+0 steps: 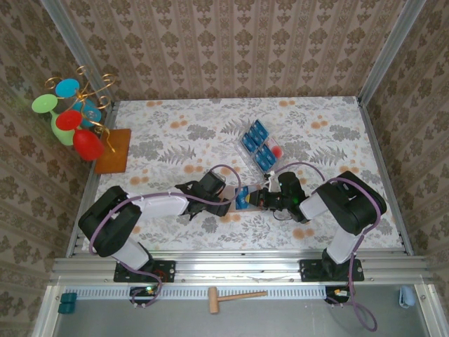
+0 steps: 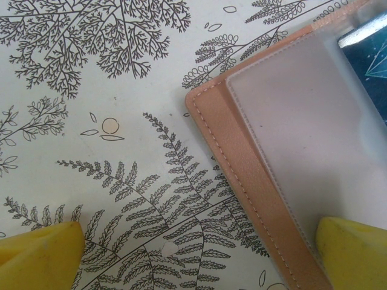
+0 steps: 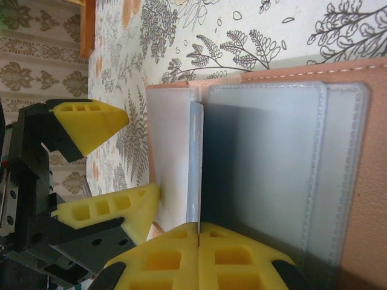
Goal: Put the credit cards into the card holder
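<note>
The card holder (image 1: 223, 208) lies open on the desk (image 1: 175, 119) at near centre, between the left hand (image 2: 196, 257) and the right hand (image 3: 198, 241). A credit card (image 3: 195, 157) stands on edge over its inner pocket, pinched at the right hand's tips. Farther back lies a tray (image 1: 272, 140) with credit cards (image 1: 257, 133) in it. At the far left edge sits a mat (image 1: 121, 144), with a rack of glasses (image 1: 70, 116) on it.

White-and-black arms (image 1: 151, 205), purple cables (image 1: 224, 168); left claw (image 2: 193, 260) and right claw (image 3: 198, 228) carry chunky yellow fingers (image 3: 91, 121) on black mounts (image 3: 33, 145)

Overhead; wrist close-ups sharing card holder (image 2: 245, 181)
</note>
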